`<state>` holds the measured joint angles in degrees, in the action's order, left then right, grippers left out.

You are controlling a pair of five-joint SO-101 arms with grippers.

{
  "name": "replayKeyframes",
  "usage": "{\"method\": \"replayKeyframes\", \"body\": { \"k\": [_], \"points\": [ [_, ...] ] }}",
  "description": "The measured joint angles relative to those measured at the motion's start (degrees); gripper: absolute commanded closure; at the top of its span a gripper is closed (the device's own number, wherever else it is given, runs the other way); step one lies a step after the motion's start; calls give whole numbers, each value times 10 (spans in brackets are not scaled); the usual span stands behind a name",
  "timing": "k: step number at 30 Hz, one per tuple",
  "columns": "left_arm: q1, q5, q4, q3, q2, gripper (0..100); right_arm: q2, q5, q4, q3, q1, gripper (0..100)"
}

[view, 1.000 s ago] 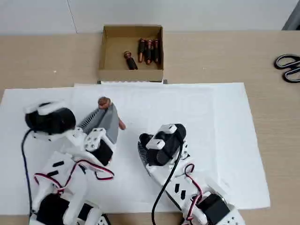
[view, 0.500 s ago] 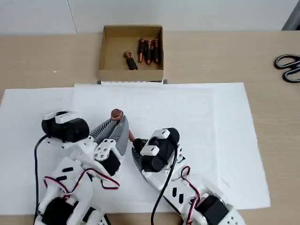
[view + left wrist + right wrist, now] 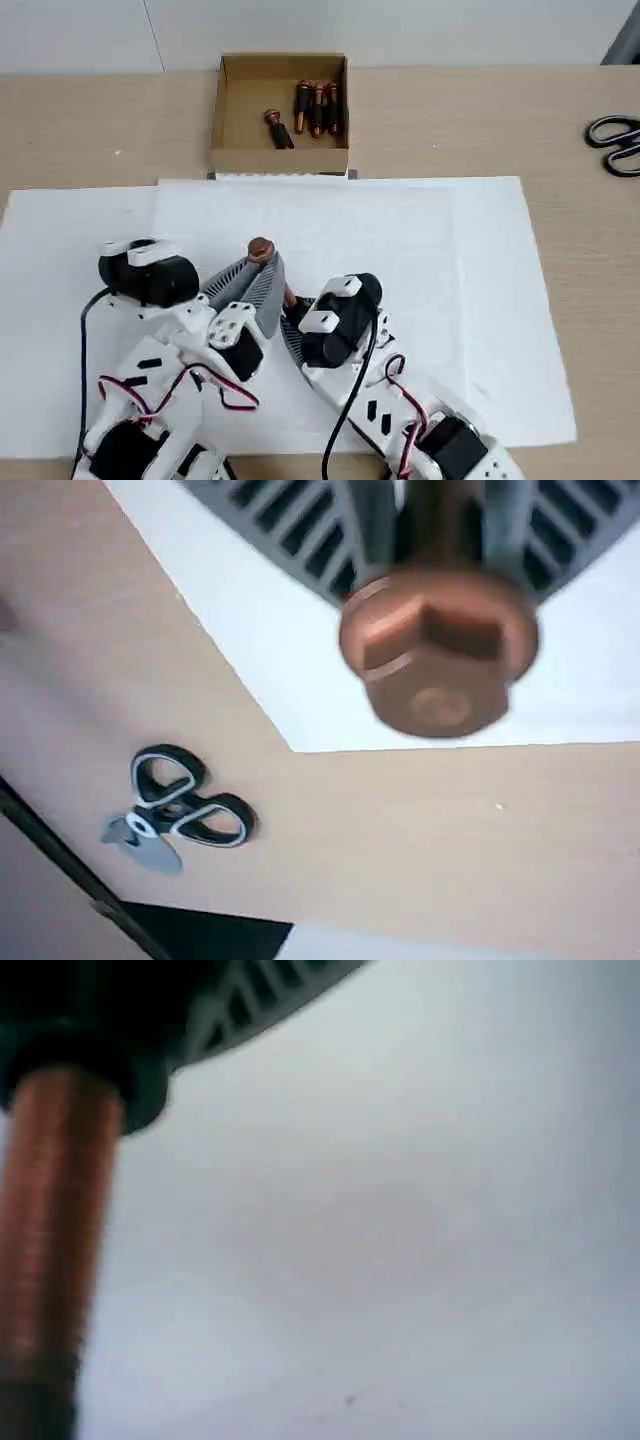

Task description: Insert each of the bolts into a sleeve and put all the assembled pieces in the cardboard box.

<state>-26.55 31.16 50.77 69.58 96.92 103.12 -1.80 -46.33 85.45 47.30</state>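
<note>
**Left claw grips a copper bolt next to the right arm**

In the high view the left arm [image 3: 160, 330] rises from the lower left of the frame. Its left claw [image 3: 258, 266] is closed tight on a copper bolt [image 3: 261, 248]. The hexagonal head sticks out past the claw's tips, just left of centre, over the white paper sheet [image 3: 450, 300]. The other end of the shaft shows as a small copper stub on the far side of the claw, just beside the right arm [image 3: 340, 312], which comes up from the lower middle.

The left wrist view shows the bolt [image 3: 438, 655] head-on, its shaft pinched between two grey ribbed fingers [image 3: 270, 515] of the left claw [image 3: 440, 525].

The right claw [image 3: 290, 330] sits very close to the bolt's stub. I cannot tell whether it is open or closed. In the right wrist view the bolt's threaded shaft [image 3: 50, 1250] runs into a dark shape [image 3: 60, 1010]. I cannot tell whether that shape is a sleeve.

The cardboard box [image 3: 280, 160] stands at the upper middle of the high view on the wooden surface [image 3: 100, 120], touching the far edge of the paper. Four assembled pieces [image 3: 318, 108] lie inside: three side by side near its right wall and one apart towards the middle.

Scissors [image 3: 615, 145] lie at the right edge of the high view, well apart from the box, and also appear in the left wrist view [image 3: 180, 810].
</note>
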Motion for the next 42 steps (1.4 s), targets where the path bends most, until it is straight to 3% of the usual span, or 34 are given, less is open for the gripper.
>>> {"method": "replayKeyframes", "body": {
  "k": [12, 25, 38, 42],
  "points": [
    [-3, 0, 27, 0, 0, 994, 0, 0, 0, 0, 2, 996],
    [-73, -4, 99, 6, 9, 994, -1, 2, 0, 2, 1, 996],
    [-94, -71, 98, 69, 11, 989, -3, 2, -2, 4, 0, 996],
    [-94, -71, 98, 71, 11, 922, -3, 2, -2, 4, 0, 996]
  ]
}}
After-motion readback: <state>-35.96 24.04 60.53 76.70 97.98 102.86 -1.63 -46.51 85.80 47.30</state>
